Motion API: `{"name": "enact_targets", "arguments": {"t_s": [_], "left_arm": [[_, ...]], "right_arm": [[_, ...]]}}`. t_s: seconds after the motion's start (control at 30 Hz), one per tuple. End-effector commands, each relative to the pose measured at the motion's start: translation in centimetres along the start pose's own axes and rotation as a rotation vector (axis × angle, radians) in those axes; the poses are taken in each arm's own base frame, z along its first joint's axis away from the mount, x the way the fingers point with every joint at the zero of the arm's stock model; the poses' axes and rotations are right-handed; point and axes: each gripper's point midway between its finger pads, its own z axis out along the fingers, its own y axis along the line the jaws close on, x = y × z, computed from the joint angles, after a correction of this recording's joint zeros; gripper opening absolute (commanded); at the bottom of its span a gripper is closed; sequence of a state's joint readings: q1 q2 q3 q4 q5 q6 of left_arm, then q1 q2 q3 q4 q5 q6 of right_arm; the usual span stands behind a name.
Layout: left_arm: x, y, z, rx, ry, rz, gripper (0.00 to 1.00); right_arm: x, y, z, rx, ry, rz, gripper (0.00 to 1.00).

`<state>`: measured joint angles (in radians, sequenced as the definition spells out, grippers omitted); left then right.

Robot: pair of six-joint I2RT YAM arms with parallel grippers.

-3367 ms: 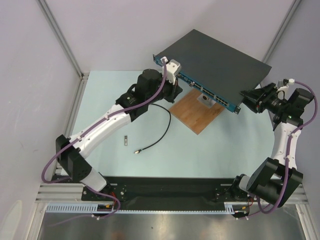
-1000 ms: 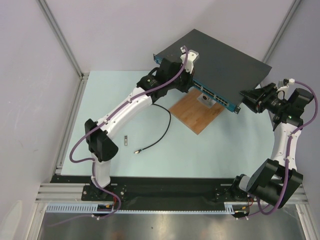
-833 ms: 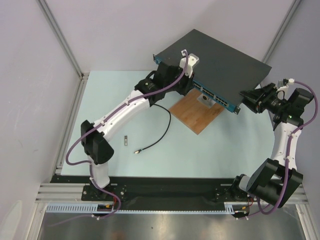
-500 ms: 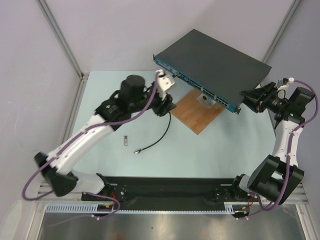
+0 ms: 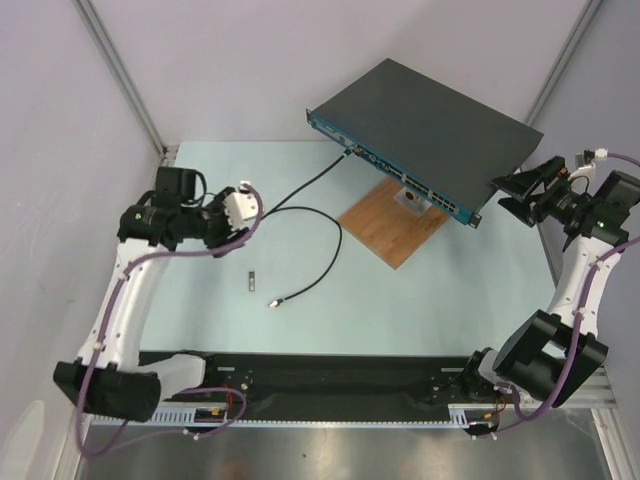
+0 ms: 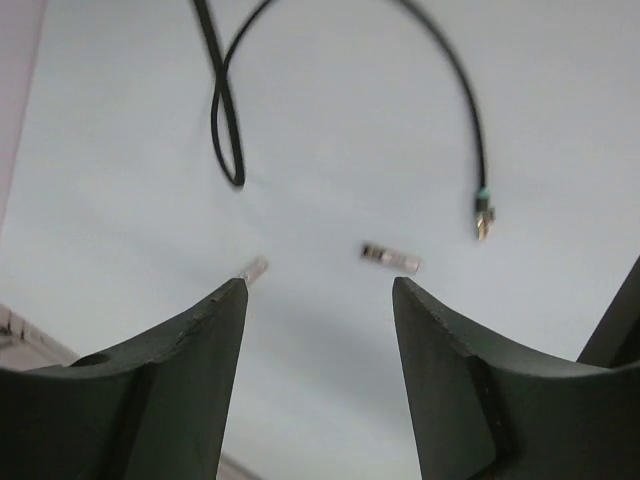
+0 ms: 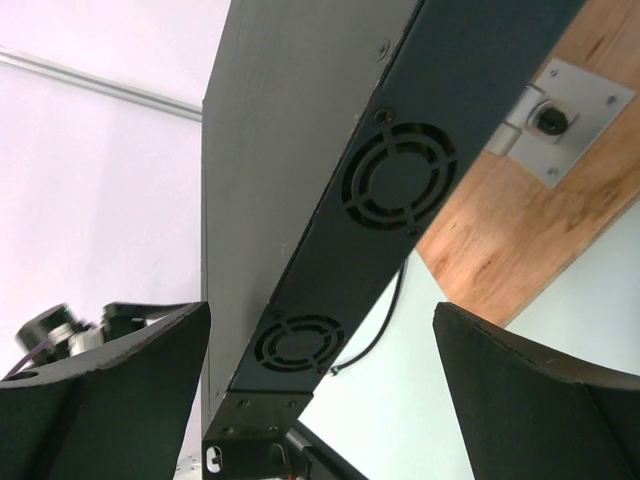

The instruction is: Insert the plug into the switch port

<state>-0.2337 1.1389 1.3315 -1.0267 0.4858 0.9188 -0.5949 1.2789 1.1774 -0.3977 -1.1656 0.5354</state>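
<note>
A: What's laid out on the pale-blue tabletop?
B: The wide flat switch, matt black top w/ a blue port-lined front, is seen at the far side. Its front is set partly over a brown wooden board.
A: Hands?
B: The right hand is held wide open, empty, just beside the switch's vented R end. Contact can't be told. The left hand is spread open too, nothing gripped, and is well apart from the switch on the L.
A: And the plug?
B: A thin black cable is looped on the tabletop. The plug at one end is seen in a port near the L end of the blue face, so insertion is judged done, tho full seating can't be confirmed. The free cable end lies loose near a small metal clip.
A: Anything left?
B: Prob. only a seating check.
</note>
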Motion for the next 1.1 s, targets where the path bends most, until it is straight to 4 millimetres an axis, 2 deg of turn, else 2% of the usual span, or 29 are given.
{"name": "enact_targets", "arguments": {"t_s": [0.0, 0.07, 0.13, 0.23, 0.27, 0.37, 0.4, 0.47, 0.5, 0.73, 0.93, 1.07], "left_arm": [[4.4, 1.3, -0.7, 0.071, 0.077, 0.082, 0.66], [7.1, 3.8, -0.6, 0.065, 0.104, 0.074, 0.67], [8.6, 5.4, 0.0, 0.078, 0.081, 0.057, 0.69], [10.3, 7.5, 0.8, 0.09, 0.066, 0.15, 0.68], [11.7, 8.2, 2.0, 0.123, 0.079, 0.198, 0.67], [13.5, 10.5, 3.3, 0.137, 0.107, 0.276, 0.64], [14.5, 10.9, 4.5, 0.17, 0.11, 0.274, 0.63], [15.1, 12.2, 5.3, 0.178, 0.112, 0.309, 0.61], [16.0, 12.4, 6.4, 0.201, 0.111, 0.304, 0.61], [20.3, 12.7, 9.8, 0.315, 0.152, 0.326, 0.61], [22.2, 13.1, 11.6, 0.35, 0.166, 0.318, 0.57], [24.0, 12.3, 12.8, 0.421, 0.192, 0.275, 0.57]], "right_arm": [[-0.8, 1.6, -1.4, 0.001, -0.028, -0.083, 0.99], [-1.0, 2.0, -1.8, 0.001, -0.033, -0.094, 1.0], [-1.0, 2.5, -2.2, 0.002, -0.033, -0.11, 1.0], [-1.2, 3.3, -2.6, 0.011, -0.036, -0.154, 1.0], [-1.2, 3.5, -2.8, 0.014, -0.037, -0.169, 1.0], [-1.2, 4.1, -3.1, 0.027, -0.036, -0.198, 1.0], [-1.1, 4.2, -3.2, 0.026, -0.032, -0.205, 1.0], [-1.0, 4.6, -3.4, 0.029, -0.022, -0.228, 1.0], [-1.1, 5.1, -3.5, 0.028, -0.021, -0.242, 1.0], [-1.6, 5.5, -3.7, 0.046, -0.024, -0.244, 1.0], [-2.4, 5.8, -3.7, 0.046, -0.024, -0.226, 1.0], [-2.7, 6.6, -3.9, 0.045, -0.038, -0.249, 1.0]]}}
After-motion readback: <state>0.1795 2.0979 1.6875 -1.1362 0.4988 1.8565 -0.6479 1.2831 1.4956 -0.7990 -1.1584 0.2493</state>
